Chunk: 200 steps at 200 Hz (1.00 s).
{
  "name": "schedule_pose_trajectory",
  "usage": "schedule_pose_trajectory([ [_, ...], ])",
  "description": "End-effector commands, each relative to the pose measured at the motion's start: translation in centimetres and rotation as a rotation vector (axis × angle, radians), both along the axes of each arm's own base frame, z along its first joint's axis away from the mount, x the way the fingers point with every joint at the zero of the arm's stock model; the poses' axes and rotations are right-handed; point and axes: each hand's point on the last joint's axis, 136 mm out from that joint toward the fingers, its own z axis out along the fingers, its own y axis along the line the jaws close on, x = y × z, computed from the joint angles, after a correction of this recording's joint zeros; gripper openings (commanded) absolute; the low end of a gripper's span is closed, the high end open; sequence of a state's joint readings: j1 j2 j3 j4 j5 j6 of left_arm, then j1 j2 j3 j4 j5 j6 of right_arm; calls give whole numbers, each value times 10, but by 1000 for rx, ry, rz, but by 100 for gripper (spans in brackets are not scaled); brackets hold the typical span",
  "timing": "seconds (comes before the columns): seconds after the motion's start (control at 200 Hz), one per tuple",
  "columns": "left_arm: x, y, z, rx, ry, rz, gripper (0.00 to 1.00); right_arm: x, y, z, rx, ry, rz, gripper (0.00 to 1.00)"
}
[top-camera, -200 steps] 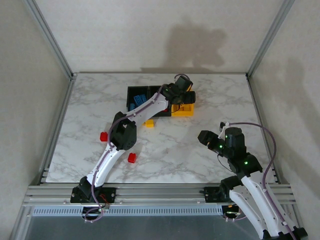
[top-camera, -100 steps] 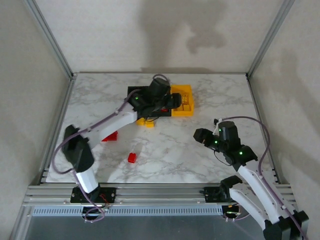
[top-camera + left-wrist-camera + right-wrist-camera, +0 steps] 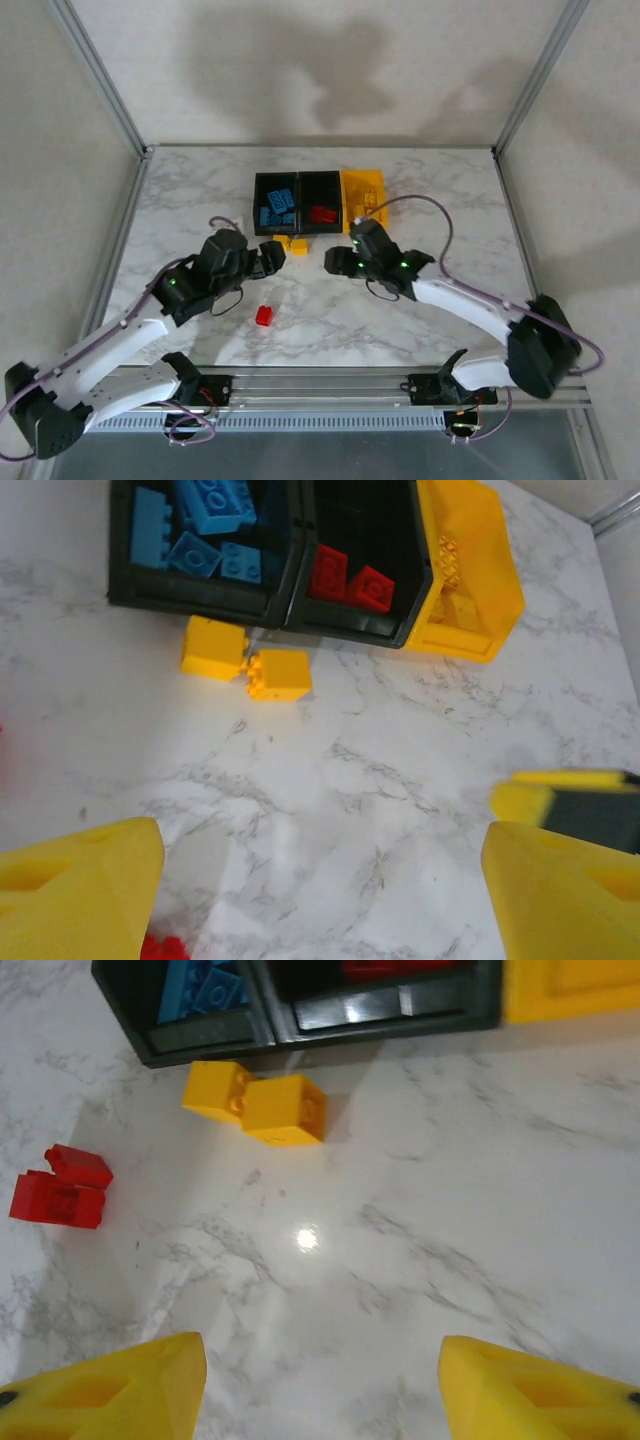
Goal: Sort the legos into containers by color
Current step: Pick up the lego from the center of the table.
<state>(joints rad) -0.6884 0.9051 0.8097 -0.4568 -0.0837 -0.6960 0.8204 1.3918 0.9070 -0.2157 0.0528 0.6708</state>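
Left gripper [image 3: 320, 890] and right gripper [image 3: 320, 1385] are both held open and empty. Two yellow bricks [image 3: 285, 1110] are spotted at eleven o'clock of the right gripper, touching, just beside the black bins [image 3: 380, 1012]. Likely light, stiff and slick: flat sides are best pinched.

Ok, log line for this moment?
left gripper: open, empty | right gripper: open, empty | two yellow plastic bricks: on marble table, unsorted | red plastic brick: unsorted

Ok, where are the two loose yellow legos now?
In the top view the two yellow legos lie together on the table, slightly left of centre, just in front of where the two black bins meet.
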Motion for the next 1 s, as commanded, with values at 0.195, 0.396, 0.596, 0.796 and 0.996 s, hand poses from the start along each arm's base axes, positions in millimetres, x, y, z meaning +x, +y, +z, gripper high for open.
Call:
schedule_pose_trajectory([
  [0.195,-27,45,-24,-18,57,124,84,51,56,-32,-110,-100,5,65],
  [0.396,-28,45,-32,-30,71,127,84,71,77,-50,-161,-119,20,70],
  [0.596,-25,44,-34,-29,74,130,84,84,91,-64,-194,-113,23,73],
  [0.796,-24,46,-35,-23,76,138,84,89,95,-82,-227,-85,22,71],
  [0.996,-24,47,-36,-24,78,143,84,91,95,-99,-261,-63,15,67],
])
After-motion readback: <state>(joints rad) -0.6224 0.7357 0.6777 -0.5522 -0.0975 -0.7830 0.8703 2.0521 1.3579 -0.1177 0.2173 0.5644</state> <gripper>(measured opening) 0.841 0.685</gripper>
